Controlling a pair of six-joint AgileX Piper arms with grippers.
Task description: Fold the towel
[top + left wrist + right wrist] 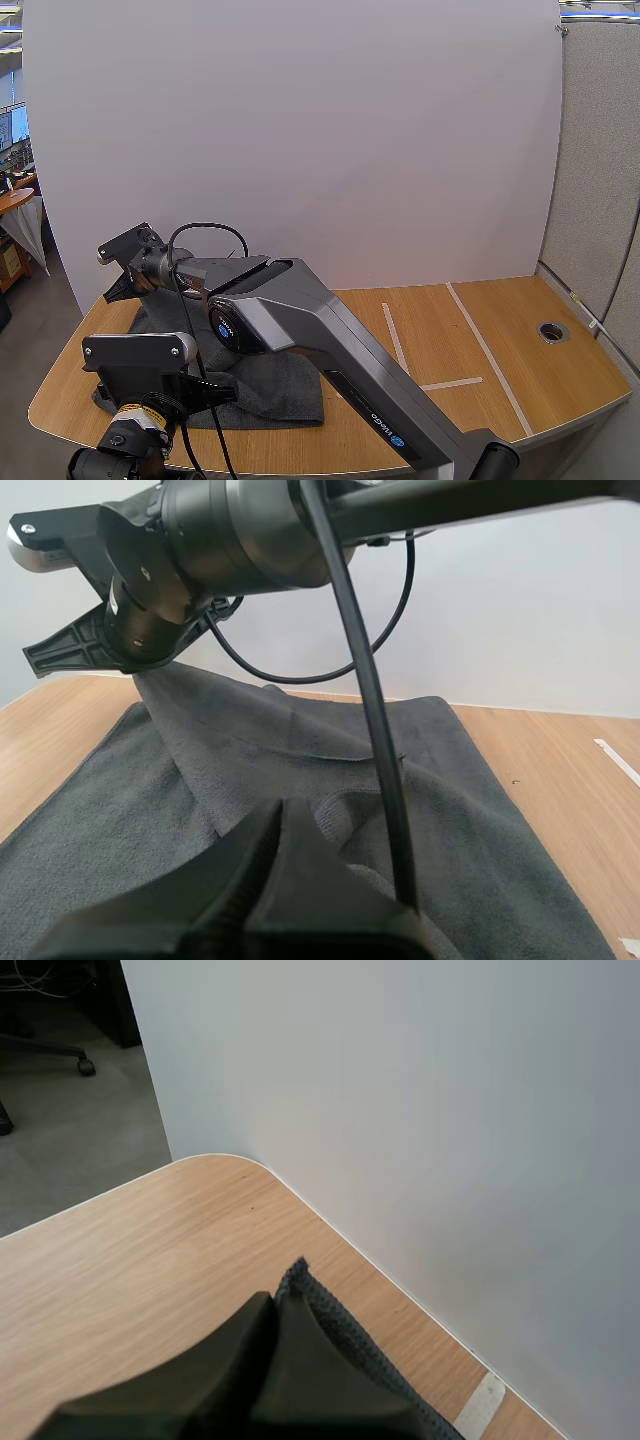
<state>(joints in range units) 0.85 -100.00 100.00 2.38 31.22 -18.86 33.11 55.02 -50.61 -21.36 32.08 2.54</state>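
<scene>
Starting at the left of the table (500,330), you have the towel (285,385) lying toward 8 o'clock on the top, dark grey and mostly spread out. Your right arm reaches right across to the towel's 10 o'clock corner. There the right gripper (288,1282) has its fingers closed on the hem: the stitched edge pokes out at the tips and runs back along one finger. That corner is held up off the wood, so the cloth slopes down from it like a tent. I judge you hold it high so it can be carried over the rest without dragging.

Nearer you, by the towel's 6 o'clock edge, the left gripper (290,815) sits low over the cloth. Its fingers are together as one wedge, with a small pucker of towel raised at the tips. It looks like a pinch on that pucker, though a shallow one. Two holds on one towel make sense, since they would let the lifted side travel level rather than twist.

Moving toward 3 o'clock, the towel's right part lies flat and untouched, a likely landing place for the lifted side. Beyond it on the wood are tape strips (395,338) and a round hole (551,330) near the 3 o'clock edge, well apart from the work. The fold is started but not made. The risk I see is the left pinch slipping as the cloth tightens.
</scene>
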